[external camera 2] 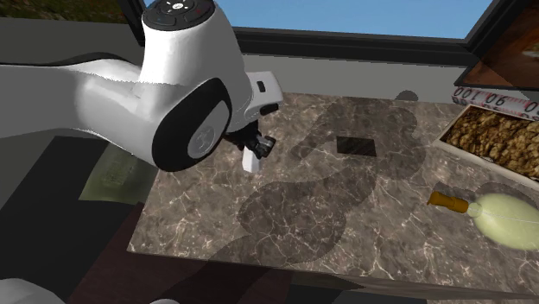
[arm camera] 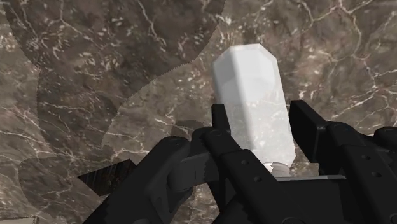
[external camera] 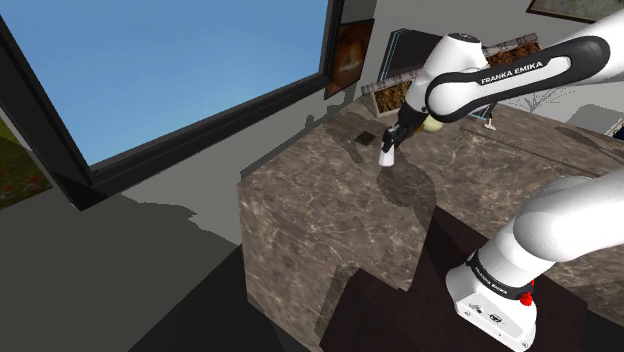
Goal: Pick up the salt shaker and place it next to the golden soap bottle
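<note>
1. Grasp. The gripper (arm camera: pixel 261 121) is clamped on the salt shaker (arm camera: pixel 251 83). In the wrist view the two black fingers (arm camera: pixel 312 124) are set against opposite sides of the white, faceted body, close to its nearer end, and no gap is seen on either side. This step is judged complete.

2. Position of the shaker. The shaker is located over the brown veined counter (external camera 2: pixel 363 242), directly under the hand, toward the second exterior view's left. It is held at a tilt to the surface. Whether its lower end is clear of the counter or touching it cannot be told from these views.

3. Position of the target. The soap bottle (external camera 2: pixel 505 220) is found at the second exterior view's right, lying on its side, with a pale body and a golden neck. It is well apart from the shaker. A small dark rectangle (external camera 2: pixel 355 145) is seen on the counter between the two, off the direct line.

4. Remaining work. Transport and release are judged not yet done. The shaker is to be carried across the counter toward the bottle, lowered upright just beside it, and released. Contact with the lying bottle is to be avoided, since it is judged likely to roll.
</note>
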{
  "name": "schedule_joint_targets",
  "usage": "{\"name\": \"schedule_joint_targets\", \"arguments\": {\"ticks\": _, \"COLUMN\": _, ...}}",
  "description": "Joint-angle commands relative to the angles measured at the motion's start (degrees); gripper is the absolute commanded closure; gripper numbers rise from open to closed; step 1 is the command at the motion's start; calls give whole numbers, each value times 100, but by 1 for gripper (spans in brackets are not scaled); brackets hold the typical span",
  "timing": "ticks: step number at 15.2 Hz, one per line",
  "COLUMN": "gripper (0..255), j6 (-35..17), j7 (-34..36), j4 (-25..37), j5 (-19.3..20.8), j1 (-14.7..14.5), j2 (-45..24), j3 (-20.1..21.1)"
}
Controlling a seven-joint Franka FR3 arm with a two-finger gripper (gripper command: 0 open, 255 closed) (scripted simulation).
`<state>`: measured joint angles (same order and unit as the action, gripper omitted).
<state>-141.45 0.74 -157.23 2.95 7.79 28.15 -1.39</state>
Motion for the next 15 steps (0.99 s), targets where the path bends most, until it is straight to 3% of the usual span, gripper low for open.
{"name": "schedule_joint_targets", "arguments": {"ticks": 1, "gripper": 255, "j6": 196, "j7": 0, "j4": 72, "j5": -8, "j1": -6, "j2": 121, "j3": 6}}
{"name": "schedule_joint_targets", "arguments": {"ticks": 12, "gripper": 255, "j6": 1138, "j7": -29, "j4": 601, "j5": -38, "j1": -22, "j2": 533, "j3": 12}}
{"name": "schedule_joint_targets", "arguments": {"ticks": 15, "gripper": 255, "j6": 1028, "j7": -434, "j4": 928, "j5": 42, "j1": 121, "j2": 109, "j3": -322}}
